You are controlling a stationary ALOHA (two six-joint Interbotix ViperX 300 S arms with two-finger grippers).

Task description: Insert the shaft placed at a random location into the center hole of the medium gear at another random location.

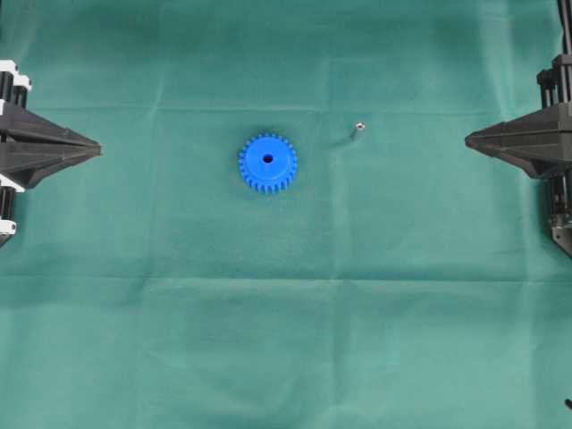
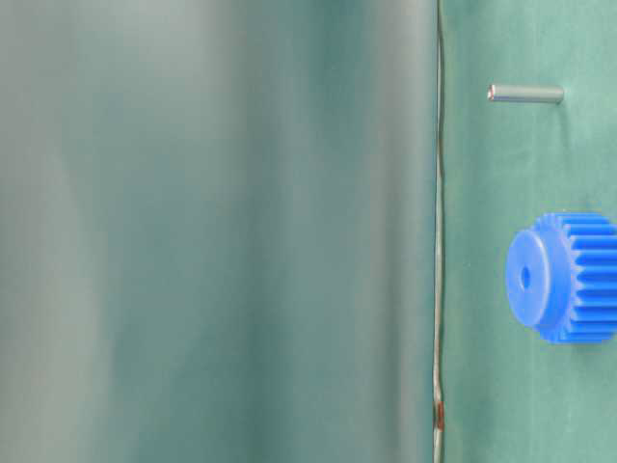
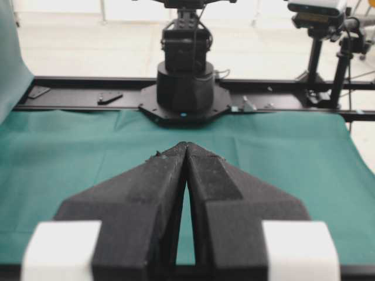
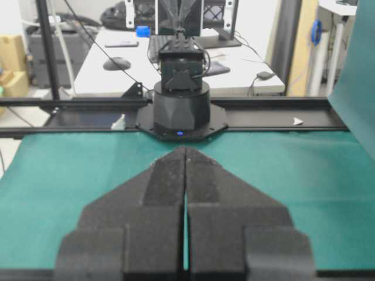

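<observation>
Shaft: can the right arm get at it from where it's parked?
Probably yes. The shaft stands apart from the medium gear, with only bare cloth toward the right gripper, whose jaws are shut.

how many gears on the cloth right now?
1. The medium gear lies flat near the middle of the green cloth, with the shaft apart to its right in the overhead view. None seems hidden.

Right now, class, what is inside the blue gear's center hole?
Nothing visible: the center hole of the medium gear looks dark and empty. The shaft stands apart on the green cloth. The hole's depth stays hidden.
</observation>
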